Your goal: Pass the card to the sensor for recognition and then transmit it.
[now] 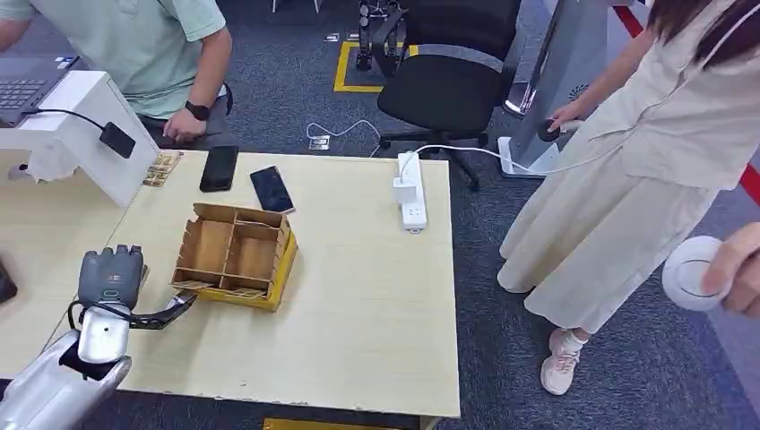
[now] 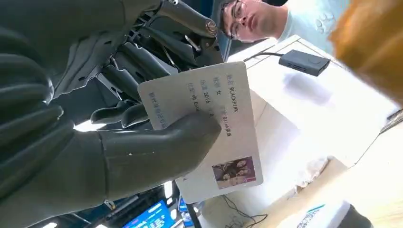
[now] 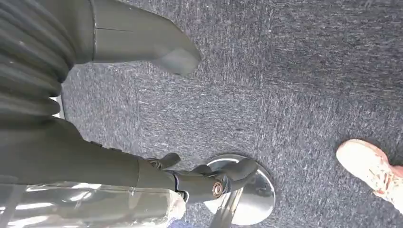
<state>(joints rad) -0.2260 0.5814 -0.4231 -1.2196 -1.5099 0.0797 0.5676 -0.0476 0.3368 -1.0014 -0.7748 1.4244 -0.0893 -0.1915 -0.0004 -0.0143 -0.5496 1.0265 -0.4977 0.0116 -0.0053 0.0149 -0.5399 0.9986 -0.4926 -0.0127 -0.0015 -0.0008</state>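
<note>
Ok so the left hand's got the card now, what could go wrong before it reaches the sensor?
1. The left hand pinches the card by one side between thumb and fingers, most of it sticking out free; it could tilt or slip during the swing.
2. The sensor sits on the white stand with its cable trailing across; the hand might snag it.
3. The cardboard organiser lies right beside the hand and could get knocked.
</note>
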